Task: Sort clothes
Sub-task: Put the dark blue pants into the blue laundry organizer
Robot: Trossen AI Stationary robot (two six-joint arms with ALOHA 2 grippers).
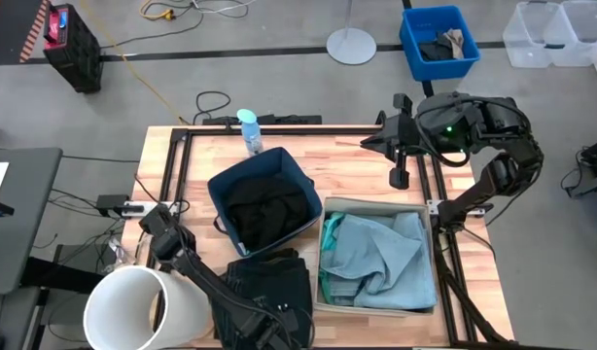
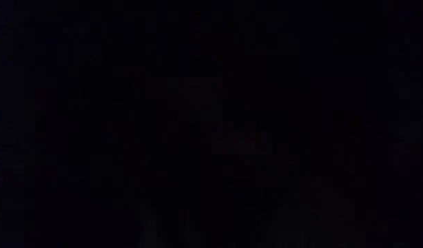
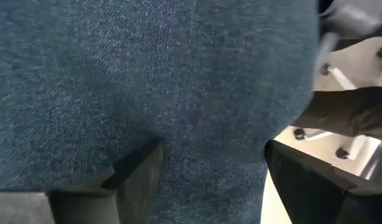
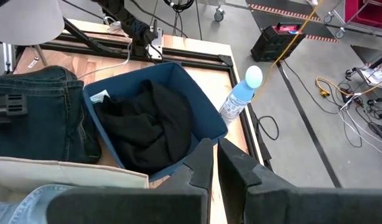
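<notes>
Dark navy jeans (image 1: 269, 277) lie in a heap on the table's near edge and also show in the right wrist view (image 4: 35, 112). My left gripper (image 1: 277, 319) is down on them, open, and denim (image 3: 147, 74) fills its wrist view. A black garment (image 1: 269, 206) lies in a dark blue bin (image 1: 219, 185). Pale blue jeans (image 1: 376, 253) and a turquoise top (image 1: 325, 282) lie in a beige bin (image 1: 330, 207). My right gripper (image 1: 368, 144) hangs shut and empty over the table's far right part. The low view is black. My left gripper comes down from above onto the dark navy jeans. A bulge of denim (image 3: 209, 168) stands in the wide gap between its two fingers (image 3: 138, 177). The jeans lie on the table. One layer or several, I cannot tell.
A water bottle (image 1: 248, 131) stands at the table's far edge behind the blue bin. A large white tube (image 1: 133, 306) stands at the near left corner beside my left arm. A bright blue crate (image 1: 438, 39) sits on the floor beyond the table.
</notes>
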